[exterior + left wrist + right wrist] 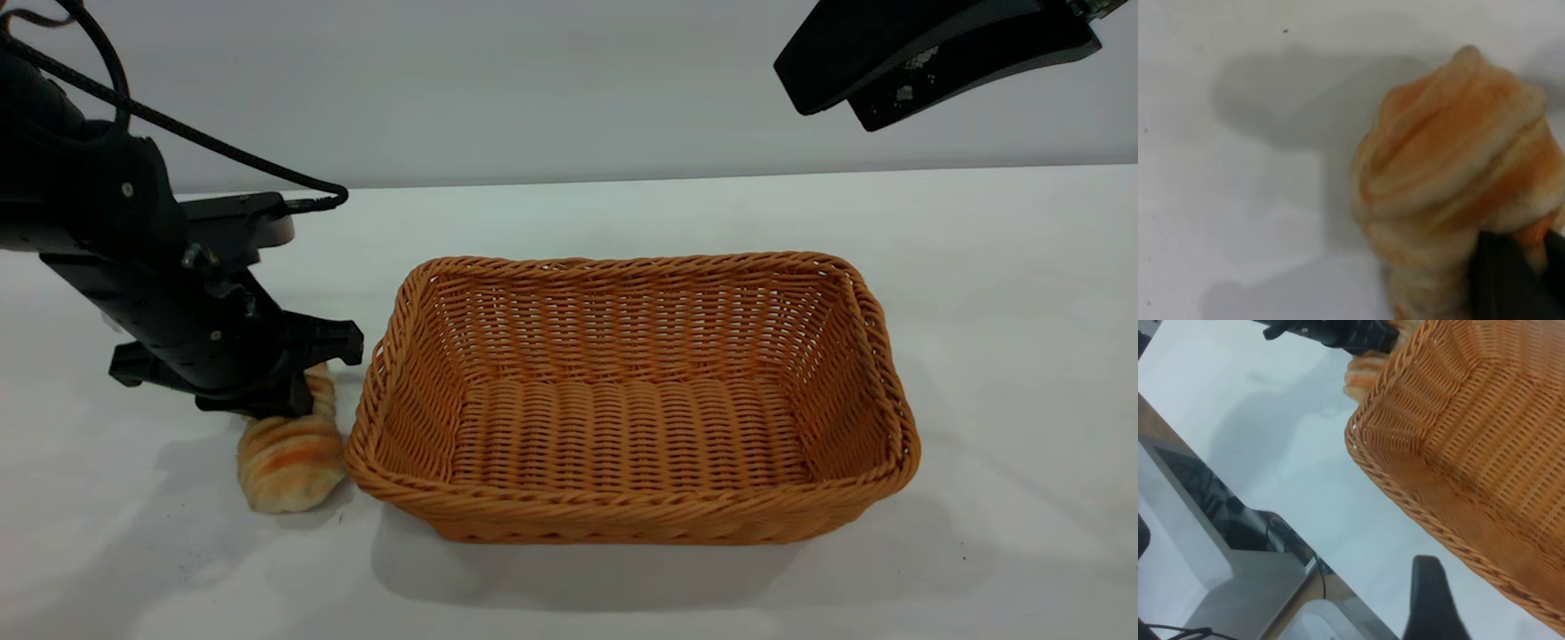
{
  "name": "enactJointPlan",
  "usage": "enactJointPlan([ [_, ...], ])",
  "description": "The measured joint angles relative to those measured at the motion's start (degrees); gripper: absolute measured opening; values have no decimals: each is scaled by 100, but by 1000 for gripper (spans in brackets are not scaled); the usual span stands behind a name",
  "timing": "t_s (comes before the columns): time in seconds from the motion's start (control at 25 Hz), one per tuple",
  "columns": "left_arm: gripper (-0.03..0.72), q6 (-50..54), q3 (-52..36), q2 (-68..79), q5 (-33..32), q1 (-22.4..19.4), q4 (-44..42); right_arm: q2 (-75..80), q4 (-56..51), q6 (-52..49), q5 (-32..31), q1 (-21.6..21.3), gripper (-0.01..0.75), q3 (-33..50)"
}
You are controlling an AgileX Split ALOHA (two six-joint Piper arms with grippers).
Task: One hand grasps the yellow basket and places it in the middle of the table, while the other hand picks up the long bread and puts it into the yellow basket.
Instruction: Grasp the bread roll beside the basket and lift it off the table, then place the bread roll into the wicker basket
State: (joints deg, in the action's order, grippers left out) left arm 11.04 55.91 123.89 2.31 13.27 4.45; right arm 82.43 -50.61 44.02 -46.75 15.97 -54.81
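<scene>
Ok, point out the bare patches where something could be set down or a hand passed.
Bare white tabletop lies right of the orange-tan woven wicker basket, behind it, and along the near edge in front. The basket's ribbed floor is empty too. It is crowded at the basket's left side: the striped oblong bread roll and the left pincer fill it.

We see the left arm (pixel 133 267) as matte black, blocky housing dotted with small silver screws, a braided black cable (pixel 178 129) looping over it. The right gripper (pixel 933 58), above the yellow basket (pixel 631 400), has flat black fingers with pale scuffed flecks.
</scene>
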Motion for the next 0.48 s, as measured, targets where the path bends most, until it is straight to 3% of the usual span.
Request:
enactJointPlan([
  [0.48, 78, -229, -58, -2145, -571, 26, 19, 0, -84, 28, -81, 0, 535, 0],
])
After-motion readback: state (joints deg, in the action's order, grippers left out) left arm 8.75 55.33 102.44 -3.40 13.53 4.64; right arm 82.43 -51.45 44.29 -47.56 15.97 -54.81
